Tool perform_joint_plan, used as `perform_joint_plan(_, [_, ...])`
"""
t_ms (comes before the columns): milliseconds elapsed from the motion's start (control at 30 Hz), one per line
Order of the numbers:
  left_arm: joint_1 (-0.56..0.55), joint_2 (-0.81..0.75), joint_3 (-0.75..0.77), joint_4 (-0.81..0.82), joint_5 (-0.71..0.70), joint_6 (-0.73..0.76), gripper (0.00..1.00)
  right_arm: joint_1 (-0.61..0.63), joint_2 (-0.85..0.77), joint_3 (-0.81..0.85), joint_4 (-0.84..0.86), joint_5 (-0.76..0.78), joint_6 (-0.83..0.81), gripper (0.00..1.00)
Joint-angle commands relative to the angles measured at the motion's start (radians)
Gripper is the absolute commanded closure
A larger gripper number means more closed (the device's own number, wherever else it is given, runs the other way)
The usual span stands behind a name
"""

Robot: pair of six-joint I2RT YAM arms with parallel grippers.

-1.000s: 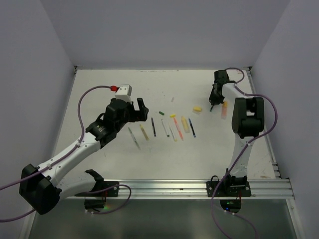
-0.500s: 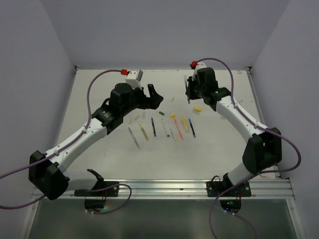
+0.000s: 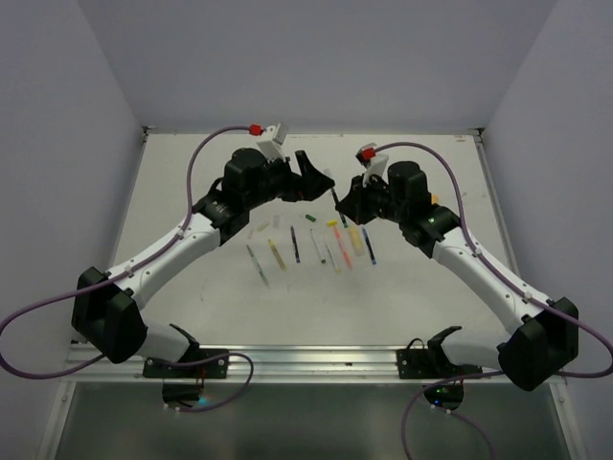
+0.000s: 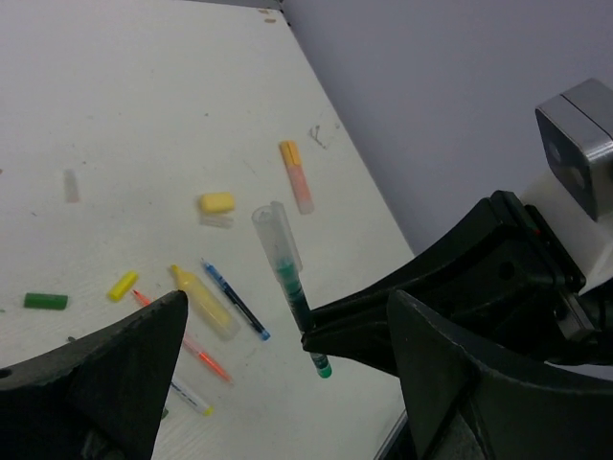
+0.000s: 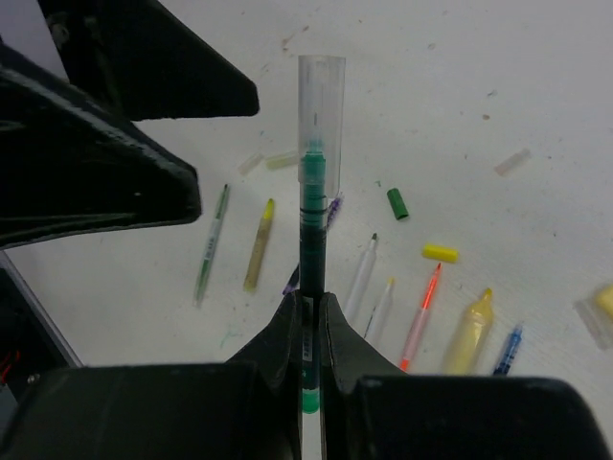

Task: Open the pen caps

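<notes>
Right wrist shows green pen [image 5: 311, 230] pinched in right gripper [image 5: 306, 311].

The left arm [image 3: 158, 264] and right arm [image 3: 479, 268] are white with black joints, purple cables [image 3: 196, 158] and red connectors [image 3: 256, 128].

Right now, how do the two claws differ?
The right gripper is shut on a green pen, its clear cap on; the left gripper is open and empty. In the top view the left gripper points rightward, the right gripper leftward. Both hover above the table, tips close.
</notes>
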Motion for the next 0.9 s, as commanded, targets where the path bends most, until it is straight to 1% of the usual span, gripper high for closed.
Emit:
perform_joint_plan(0, [0.006,0.030,0.049,0.091,0.059,-0.074,0.16,0.004,-0.041,-0.024,0.083,-0.085,0.011,1.00])
perform_joint_plan(67, [0.006,0.039,0.050,0.100,0.057,-0.081,0.18,0.012,-0.045,-0.027,0.097,-0.100,0.016,1.00])
perform_joint_plan(100, [0.006,0.044,0.050,0.101,0.050,-0.084,0.22,0.015,-0.045,-0.027,0.099,-0.115,0.017,1.00])
perform_joint_plan(133, [0.006,0.047,0.052,0.105,0.045,-0.086,0.24,0.018,-0.043,-0.027,0.103,-0.120,0.017,1.00])
perform_joint_plan(233, [0.006,0.051,0.053,0.109,0.031,-0.084,0.35,0.023,-0.040,-0.027,0.106,-0.135,0.017,1.00])
perform_joint_plan(267, [0.006,0.051,0.055,0.111,0.027,-0.084,0.42,0.024,-0.037,-0.027,0.109,-0.140,0.017,1.00])
perform_joint_plan(467, [0.006,0.054,0.056,0.118,0.011,-0.081,0.62,0.031,-0.026,-0.024,0.105,-0.146,0.011,1.00])
perform_joint_plan(500, [0.006,0.054,0.056,0.118,0.010,-0.083,0.70,0.031,-0.020,-0.021,0.105,-0.148,0.008,1.00])
perform_joint_plan(533, [0.007,0.054,0.056,0.118,0.008,-0.083,0.75,0.035,-0.017,-0.021,0.103,-0.149,0.008,1.00])
perform_joint_plan(567, [0.006,0.054,0.055,0.118,0.005,-0.083,0.86,0.035,-0.015,-0.019,0.103,-0.149,0.007,1.00])
perform_joint_plan(633, [0.006,0.053,0.052,0.114,-0.010,-0.081,0.97,0.038,-0.008,-0.021,0.103,-0.149,0.005,1.00])
perform_joint_plan(667, [0.006,0.050,0.049,0.111,-0.019,-0.080,1.00,0.038,-0.006,-0.022,0.105,-0.149,0.004,1.00])
perform_joint_plan(800, [0.006,0.009,0.023,0.100,-0.131,-0.080,1.00,0.040,0.000,-0.042,0.108,-0.168,0.000,1.00])
perform_joint_plan(867, [0.007,-0.008,0.007,0.117,-0.156,-0.083,1.00,0.041,-0.002,-0.059,0.117,-0.177,0.000,1.00])
